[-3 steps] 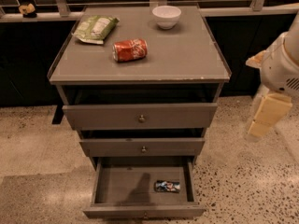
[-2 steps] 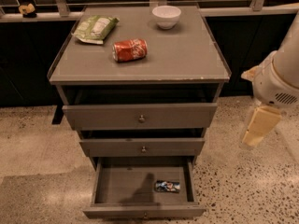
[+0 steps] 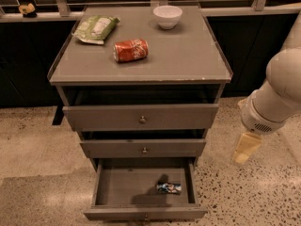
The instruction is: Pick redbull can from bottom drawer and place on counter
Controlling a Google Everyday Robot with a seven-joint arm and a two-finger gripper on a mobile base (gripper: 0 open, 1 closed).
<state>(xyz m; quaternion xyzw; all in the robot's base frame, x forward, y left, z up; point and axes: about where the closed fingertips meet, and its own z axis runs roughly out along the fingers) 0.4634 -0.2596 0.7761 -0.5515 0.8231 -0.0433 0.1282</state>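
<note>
The redbull can lies on its side in the open bottom drawer, toward its right side. The counter is the flat grey top of the cabinet. My gripper hangs at the right of the cabinet, level with the middle drawer, above and to the right of the can and apart from it. It holds nothing that I can see.
On the counter lie an orange-red soda can on its side, a green snack bag at the back left and a white bowl at the back. The top drawer and middle drawer stand slightly ajar. Speckled floor surrounds the cabinet.
My arm and gripper have moved down and a little left, toward the cabinet's right side. The can and the things on the counter have not moved.
</note>
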